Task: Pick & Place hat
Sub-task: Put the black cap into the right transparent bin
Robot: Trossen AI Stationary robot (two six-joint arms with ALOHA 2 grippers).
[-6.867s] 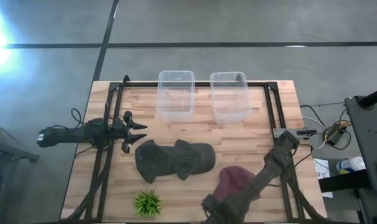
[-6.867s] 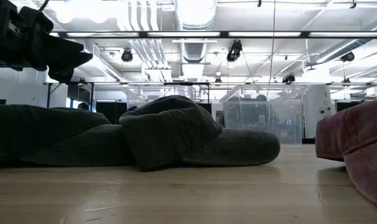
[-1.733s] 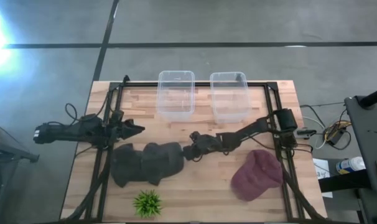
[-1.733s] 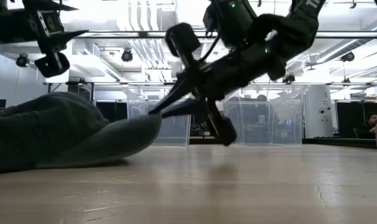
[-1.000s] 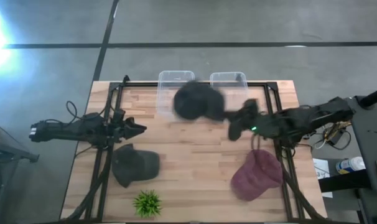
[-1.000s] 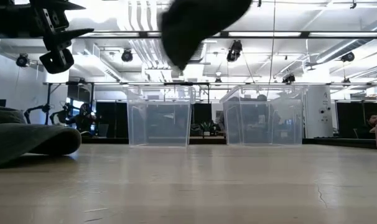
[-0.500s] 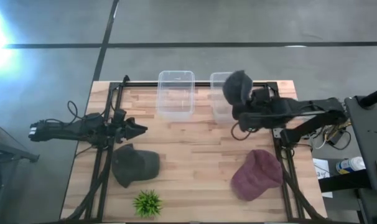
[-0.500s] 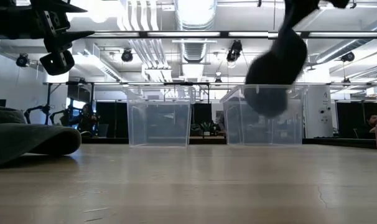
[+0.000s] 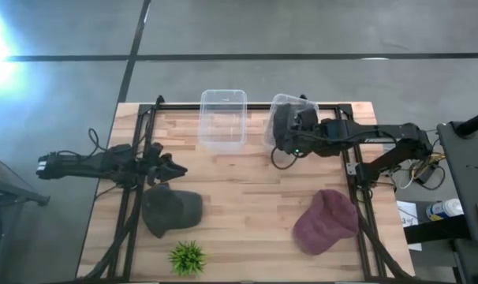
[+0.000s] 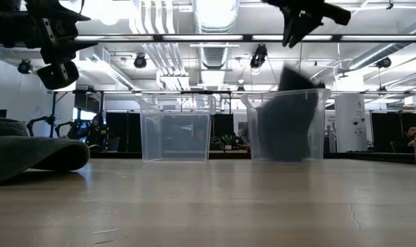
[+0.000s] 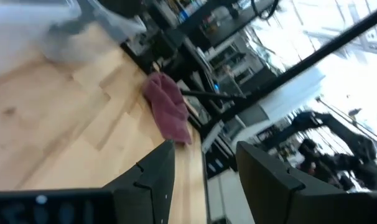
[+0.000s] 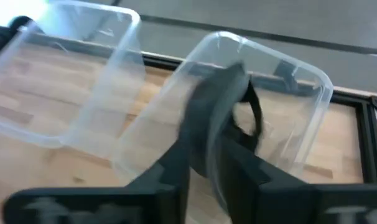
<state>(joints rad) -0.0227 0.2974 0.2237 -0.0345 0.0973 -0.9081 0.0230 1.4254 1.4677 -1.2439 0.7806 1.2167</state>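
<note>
A dark grey hat (image 10: 287,123) sits inside the right clear bin (image 9: 290,99), filling much of it; the right wrist view shows the hat (image 12: 216,118) standing on edge against the bin's wall. My right gripper (image 10: 305,24) is just opening above that bin, clear of the hat. A second dark grey hat (image 9: 172,211) lies flat on the table near the left side. A maroon hat (image 9: 326,221) lies near the right front. My left gripper (image 9: 176,168) waits open above the table, just beyond the second grey hat.
The left clear bin (image 9: 223,92) stands beside the right one at the far edge. A small green plant (image 9: 186,258) stands at the near edge, in front of the grey hat. A black frame (image 9: 345,170) runs along the table's sides. Bare wood lies in the middle.
My right gripper has swung from the middle of the table toward its right and far edge, carrying the dark grey hat through the air. The hat hung below it half a second ago; now it has dropped into the right bin, apart from the gripper.
</note>
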